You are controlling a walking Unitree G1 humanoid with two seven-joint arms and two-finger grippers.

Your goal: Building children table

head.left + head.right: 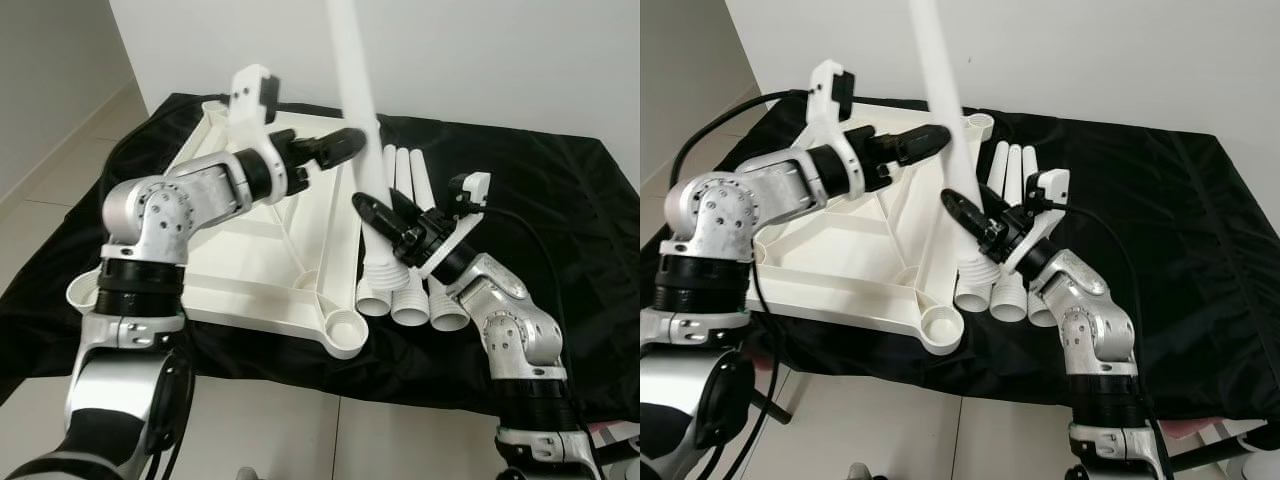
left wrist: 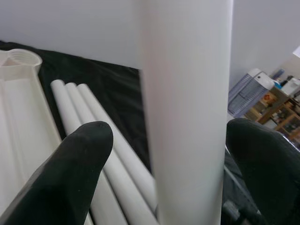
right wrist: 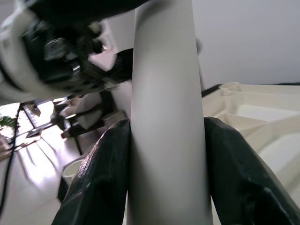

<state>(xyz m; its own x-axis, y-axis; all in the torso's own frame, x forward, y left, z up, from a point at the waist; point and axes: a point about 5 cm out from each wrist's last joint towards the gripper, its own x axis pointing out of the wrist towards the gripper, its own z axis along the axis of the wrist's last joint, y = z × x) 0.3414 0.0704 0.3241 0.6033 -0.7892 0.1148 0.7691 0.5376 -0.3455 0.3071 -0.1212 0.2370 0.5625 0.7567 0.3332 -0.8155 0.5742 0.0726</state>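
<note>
Two grippers on one upright leg — right gripper fingers clamped near threaded foot; left gripper fingers apart astride shaft. Long axis toward 12; tabletop socket at 7.

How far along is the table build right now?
Early stage. Done: the white tabletop lies underside up on the black cloth, its corner sockets empty. In hand: one white leg, held upright near its threaded end by the right gripper, with the left gripper around it higher up. Left: three more legs lie beside the tabletop; none is fitted yet.
</note>
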